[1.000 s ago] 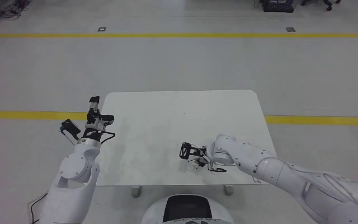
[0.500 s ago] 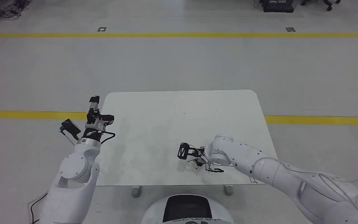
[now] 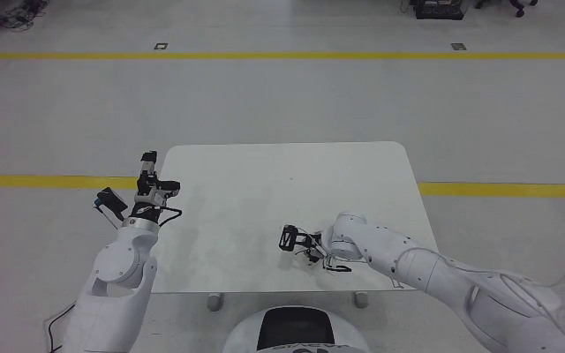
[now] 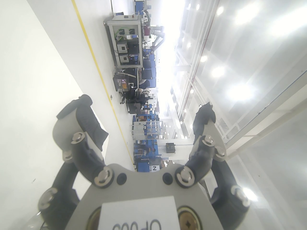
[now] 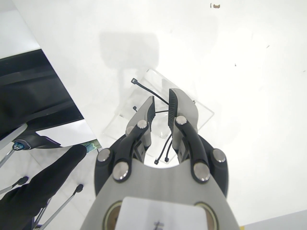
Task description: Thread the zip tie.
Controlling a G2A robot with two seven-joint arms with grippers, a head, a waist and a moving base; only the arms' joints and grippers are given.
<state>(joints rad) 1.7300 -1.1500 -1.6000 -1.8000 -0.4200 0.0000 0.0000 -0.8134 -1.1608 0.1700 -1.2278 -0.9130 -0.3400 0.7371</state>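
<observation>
Right gripper [image 5: 162,94]: narrow gap, holding nothing; has edged slightly left over clear tray [image 5: 203,111]. Zip tie [image 5: 146,87]: black, in tray, running between the fingertips. Grasp pending, threading unstarted. Left gripper [image 4: 144,103]: wide, empty.

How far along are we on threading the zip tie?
Done: nothing threaded; the zip ties lie loose in the clear tray. In hand: the right gripper sits low over the tray, fingers closing astride one tie, not yet closed on it. The left gripper is open and empty, raised beside the table's left edge. Left: grasp a tie, lift it, feed its tail through the head.
</observation>
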